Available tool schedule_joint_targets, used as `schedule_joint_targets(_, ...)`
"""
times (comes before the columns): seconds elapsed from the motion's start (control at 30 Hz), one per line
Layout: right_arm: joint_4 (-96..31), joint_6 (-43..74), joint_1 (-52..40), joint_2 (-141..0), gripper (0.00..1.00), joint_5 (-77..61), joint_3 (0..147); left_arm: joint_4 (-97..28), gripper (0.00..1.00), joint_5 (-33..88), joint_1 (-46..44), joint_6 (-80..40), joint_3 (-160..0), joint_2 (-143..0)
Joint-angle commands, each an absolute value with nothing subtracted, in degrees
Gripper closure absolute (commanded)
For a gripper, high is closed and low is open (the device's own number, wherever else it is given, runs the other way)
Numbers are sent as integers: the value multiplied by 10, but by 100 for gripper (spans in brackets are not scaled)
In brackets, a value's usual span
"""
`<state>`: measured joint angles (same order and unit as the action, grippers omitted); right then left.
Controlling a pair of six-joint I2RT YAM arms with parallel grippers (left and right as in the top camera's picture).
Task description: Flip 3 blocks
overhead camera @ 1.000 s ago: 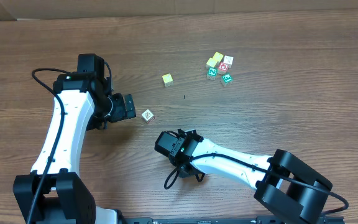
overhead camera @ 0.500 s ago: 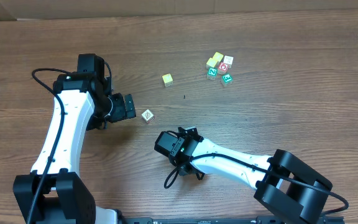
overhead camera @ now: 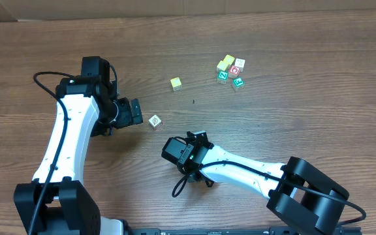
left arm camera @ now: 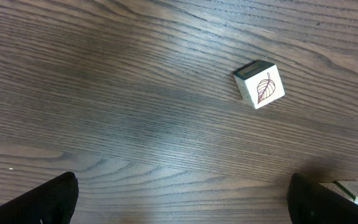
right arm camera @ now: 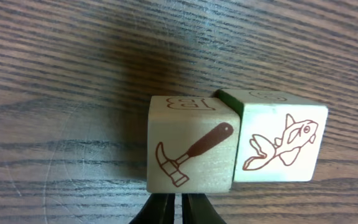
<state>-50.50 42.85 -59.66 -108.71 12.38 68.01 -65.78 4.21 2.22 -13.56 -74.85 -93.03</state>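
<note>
Overhead: next to nothing moved in the last second. Left arm static, right wrist crept a touch, no cube shifted. Left gripper [overhead camera: 134, 111] is spread wide and empty, with the small cream wooden leaf cube [overhead camera: 155, 121] just right of it on the brown wooden table [overhead camera: 305, 130]. Right gripper [overhead camera: 200, 139] sits near centre; its cubes are hidden under it here. Also one plain yellow cube [overhead camera: 175, 83] and a far-right cluster of coloured letter cubes [overhead camera: 231, 70], about six, too small to be sure. Left wrist: leaf cube alone ahead, not between the fingers, dark green face on its far side. Right wrist: fingers pressed together bar a hairline slit, pinching nothing, tips at the near edge of the cream wooden hammer cube [right arm camera: 191, 152]. The cream fish cube [right arm camera: 278, 143] touches its right side. Three task cubes, all down on the table; reads as between flips.
</note>
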Motion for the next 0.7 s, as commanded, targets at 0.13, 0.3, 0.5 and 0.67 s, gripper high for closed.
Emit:
schedule_joint_targets(0.13, -500, 435, -597, -1081, 91, 145, 678, -657, 0, 39, 19, -133, -761, -934)
schedule_joint_targets(0.3, -492, 435, -597, -1081, 90, 145, 678, -657, 0, 39, 19, -133, -761, -934)
schedule_joint_targets(0.5, -495, 434, -597, -1081, 94, 136, 678, -657, 0, 39, 19, -133, -761, -934)
schedule_joint_targets(0.67, -535, 432, -594, -1080, 96, 105, 716, -658, 0, 39, 19, -133, -761, -934)
